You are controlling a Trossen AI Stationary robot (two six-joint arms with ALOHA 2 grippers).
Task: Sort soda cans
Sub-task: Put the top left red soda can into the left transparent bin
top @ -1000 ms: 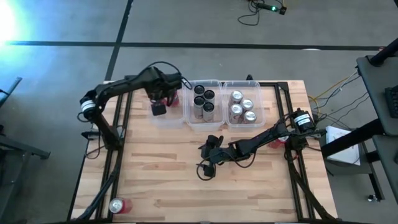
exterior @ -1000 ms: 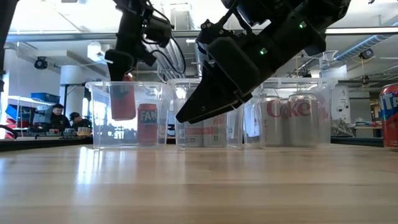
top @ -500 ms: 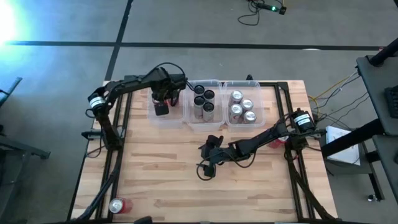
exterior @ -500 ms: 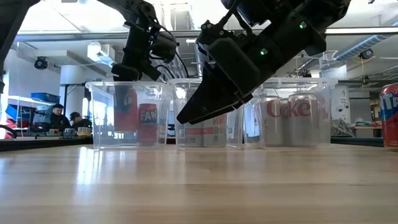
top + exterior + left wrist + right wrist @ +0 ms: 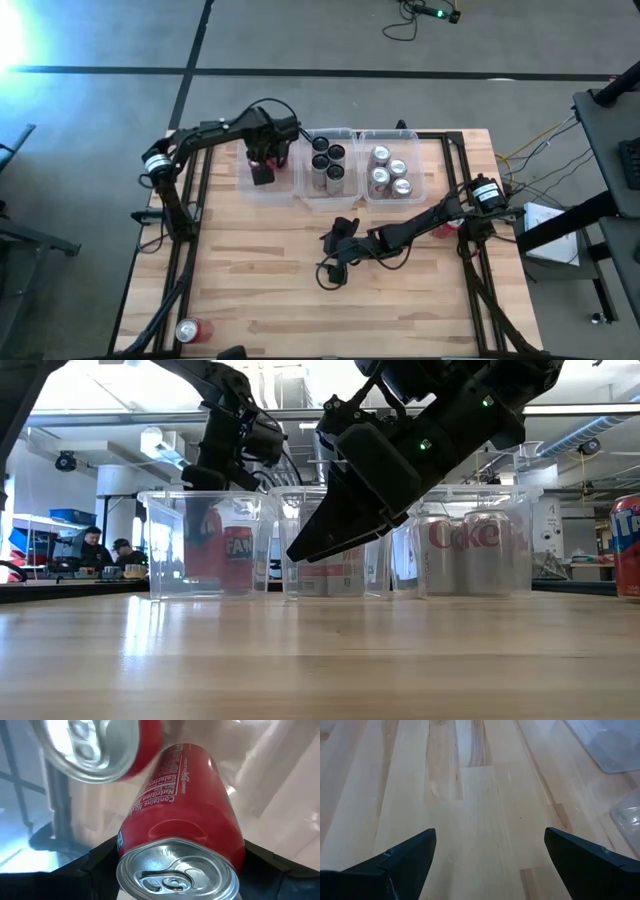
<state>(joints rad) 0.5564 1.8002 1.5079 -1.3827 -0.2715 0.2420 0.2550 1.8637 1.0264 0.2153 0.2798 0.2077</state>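
Right now the tabletop [image 5: 260, 270] carries three clear bins; left bin [image 5: 252, 190] takes reds, middle bin [image 5: 330, 168] black cans, right bin [image 5: 395, 172] silver ones. Left pincer [image 5: 262, 172] is down inside the left bin, pinching a red can [image 5: 185, 815] beside another red can [image 5: 100, 750]. Best lower till it stands, then let go straight. Right pincer [image 5: 338, 235] hovers spread over bare wood; a stray red can [image 5: 190, 329] sits at the near-left corner
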